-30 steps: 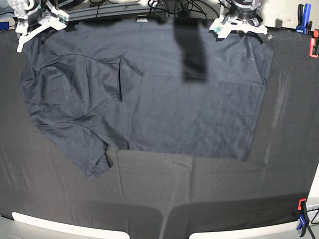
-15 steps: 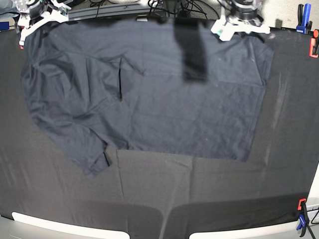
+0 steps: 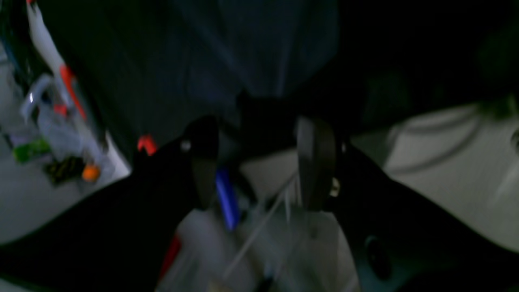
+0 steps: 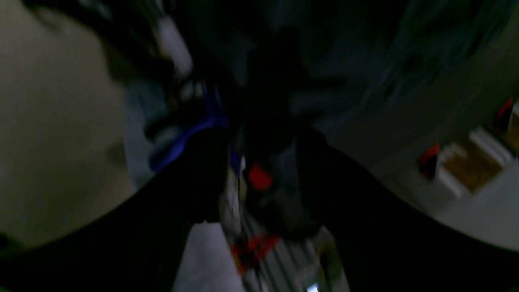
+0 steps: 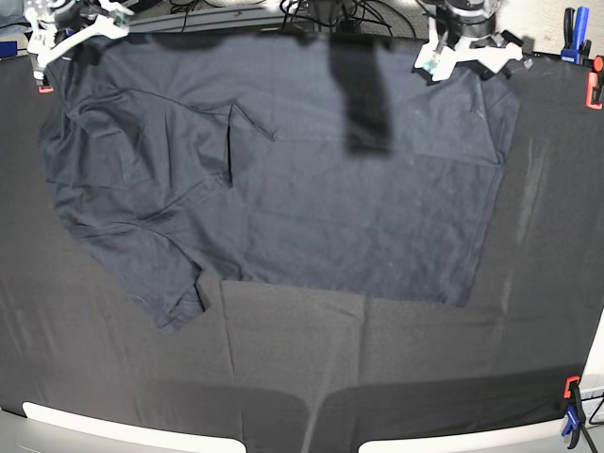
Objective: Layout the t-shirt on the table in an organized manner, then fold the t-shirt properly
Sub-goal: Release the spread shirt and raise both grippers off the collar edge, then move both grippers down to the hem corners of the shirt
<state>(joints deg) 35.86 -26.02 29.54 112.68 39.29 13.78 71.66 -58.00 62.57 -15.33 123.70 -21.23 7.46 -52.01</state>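
Observation:
The dark navy-grey t-shirt (image 5: 359,189) lies spread over the far half of the black table (image 5: 377,368). Its right part is flat, its left part is creased, and a sleeve (image 5: 175,302) points toward the near left. My left gripper (image 5: 469,55) hovers at the shirt's far right corner, and my right gripper (image 5: 71,30) at its far left corner. In the blurred left wrist view the left gripper (image 3: 259,125) stands open, with shirt cloth (image 3: 243,52) beyond its fingertips. The right gripper (image 4: 259,138) is open too, with nothing between its fingers.
A dark blurred strip (image 5: 363,94) hangs in front of the shirt's upper middle. Clamps sit at the table's corners: red and blue (image 5: 572,408) near right, blue (image 5: 571,38) and red (image 5: 595,87) far right, red (image 5: 43,88) far left. Cables lie behind the far edge.
Both grippers have gone from shut to open and let go of the shirt's far corners. The shirt's far edge has settled onto the table, and my right arm has drawn back slightly, while my left has moved to the right.

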